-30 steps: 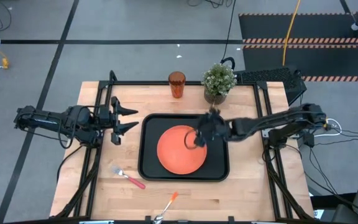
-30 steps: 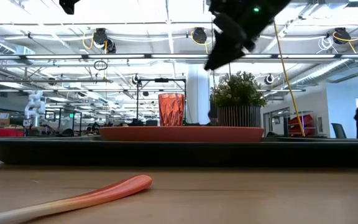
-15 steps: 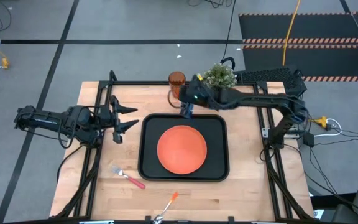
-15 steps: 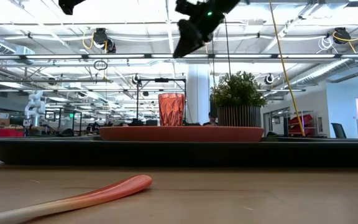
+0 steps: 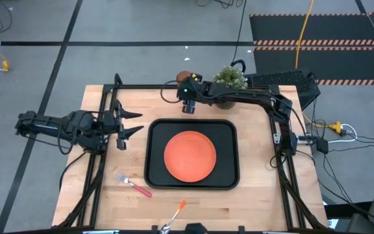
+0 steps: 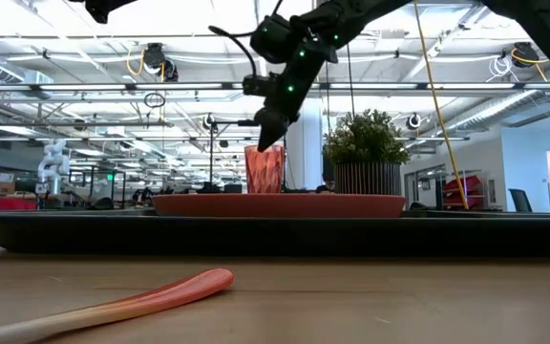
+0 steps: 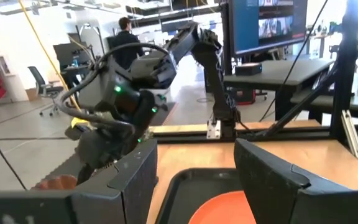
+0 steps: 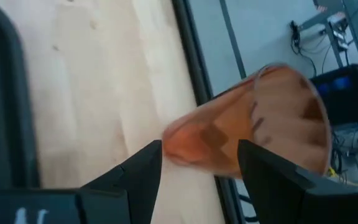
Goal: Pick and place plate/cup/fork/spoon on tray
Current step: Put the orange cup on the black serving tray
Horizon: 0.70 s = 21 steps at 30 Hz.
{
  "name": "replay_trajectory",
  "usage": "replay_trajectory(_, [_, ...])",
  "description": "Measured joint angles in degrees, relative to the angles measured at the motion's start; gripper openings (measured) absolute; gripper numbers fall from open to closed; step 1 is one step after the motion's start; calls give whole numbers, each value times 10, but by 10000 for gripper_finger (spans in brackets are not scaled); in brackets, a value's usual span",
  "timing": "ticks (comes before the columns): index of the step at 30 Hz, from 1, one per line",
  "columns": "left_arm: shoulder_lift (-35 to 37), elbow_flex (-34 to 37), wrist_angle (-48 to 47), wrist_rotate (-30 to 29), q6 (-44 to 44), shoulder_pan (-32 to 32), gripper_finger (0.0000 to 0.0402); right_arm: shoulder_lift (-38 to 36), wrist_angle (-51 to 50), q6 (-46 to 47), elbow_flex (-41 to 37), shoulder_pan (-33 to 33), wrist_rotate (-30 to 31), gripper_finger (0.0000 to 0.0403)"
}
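Cup (image 8: pixel 253 121): translucent amber tumbler, upright just beyond the tray's (image 5: pixel 153 156) far rim. Likely light, rigid, slick-walled; best taken mid-wall across its width. Right gripper (image 8: pixel 197 165) half open, cup just ahead of its fingers, untouched. Left gripper (image 5: pixel 134 123) open, beside the tray.

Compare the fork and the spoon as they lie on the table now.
The fork has a pinkish-red handle; the spoon has an orange one. The fork lies left of the tray, near its front left corner; the spoon lies in front of the tray, at the table's front edge. Both rest flat on bare wood, off the tray.
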<state>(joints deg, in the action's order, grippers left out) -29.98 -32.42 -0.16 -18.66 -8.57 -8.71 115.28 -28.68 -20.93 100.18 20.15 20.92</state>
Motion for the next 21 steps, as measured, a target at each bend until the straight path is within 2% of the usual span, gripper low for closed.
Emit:
replay_trajectory(7, [32, 0, -42, -16, 3, 0, 216, -6, 10, -4, 0, 7, -1, 203])
replay_trajectory(13, [33, 0, -101, -79, 39, 0, 216, -29, -1, 33, 1, -22, -2, 203])
replay_trajectory(18, [9, 0, -171, -173, 102, 1, 216, -67, -77, 95, 1, -63, -3, 203])
replay_trajectory(21, [-21, 0, -197, -180, 131, 10, 216, -100, -133, 152, -16, -92, -2, 203])
